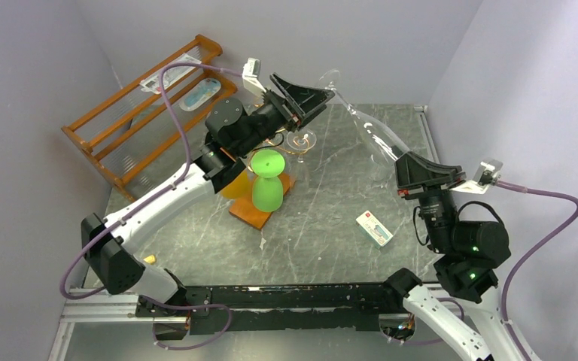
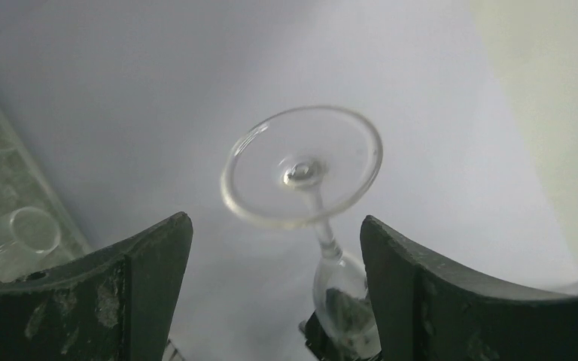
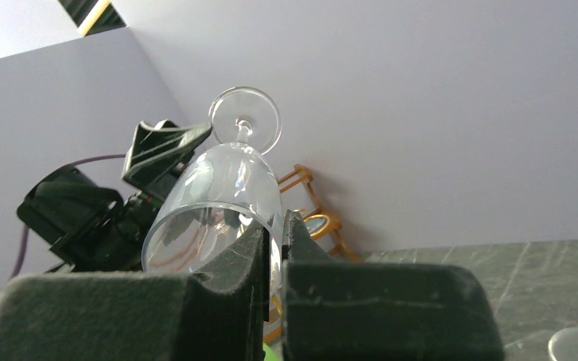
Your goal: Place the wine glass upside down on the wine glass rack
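We read this as a mid-air handover. The R gripper [image 3: 277,224] is pinched tight on the rim wall of the clear wine glass [image 3: 222,192]. The glass hangs tilted over the back of the table, foot up and toward the L arm, well apart from the wine glass rack [image 1: 250,214]. The L gripper [image 2: 275,219] stands wide w/ nothing in it. From its wrist cam the foot and stem show between the fingers but beyond them, no contact that we can see.

Next, in our judgement: L comes fwd and closes on the stem under the foot, R lets go of the rim, then L carries the glass bowl-down to a free arm of the rack. The rack carries an inverted green glass [image 1: 267,184], so the approach looks tight. The gold wire is thin but can be made out from the top cam. Thin, smooth glass: grip gently, centred.

Surface: grey-green marble-look table [image 1: 331,218], small white box [image 1: 375,228] toward the R side. A wooden slatted shelf [image 1: 143,113] stands at the back left corner. Plain pale lilac walls [image 1: 286,37] on three sides.
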Motion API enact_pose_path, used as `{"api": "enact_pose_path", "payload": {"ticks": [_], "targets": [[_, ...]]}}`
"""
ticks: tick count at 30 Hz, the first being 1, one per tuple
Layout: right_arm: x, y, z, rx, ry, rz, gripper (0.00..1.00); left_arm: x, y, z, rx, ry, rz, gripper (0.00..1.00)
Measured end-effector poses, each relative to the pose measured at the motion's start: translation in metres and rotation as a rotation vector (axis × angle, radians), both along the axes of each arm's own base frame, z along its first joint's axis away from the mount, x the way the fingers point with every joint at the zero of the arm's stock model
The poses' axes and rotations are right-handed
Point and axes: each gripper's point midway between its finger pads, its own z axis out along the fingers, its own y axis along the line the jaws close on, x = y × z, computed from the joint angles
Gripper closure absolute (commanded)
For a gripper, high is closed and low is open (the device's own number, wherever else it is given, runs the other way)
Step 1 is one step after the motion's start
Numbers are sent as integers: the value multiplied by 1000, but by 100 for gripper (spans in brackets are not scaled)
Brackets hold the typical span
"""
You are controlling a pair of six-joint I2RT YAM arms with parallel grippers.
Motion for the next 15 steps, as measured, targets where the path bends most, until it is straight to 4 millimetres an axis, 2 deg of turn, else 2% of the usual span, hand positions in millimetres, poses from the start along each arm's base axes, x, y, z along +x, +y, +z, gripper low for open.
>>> {"api": "enact_pose_path", "payload": {"ticks": [3,6,12,15], "targets": [[2,9,-4,2,1,40,100,4,-7,7,-45,3,-4,18],[4,16,-7,1,6,68,100,6,-13,14,-78,-2,-10,31],[6,20,-3,4,-9,77,100,9,-16,17,-117,11,8,65],[6,19,-3,3,-11,75,100,8,-14,26,-159,7,15,73]]}}
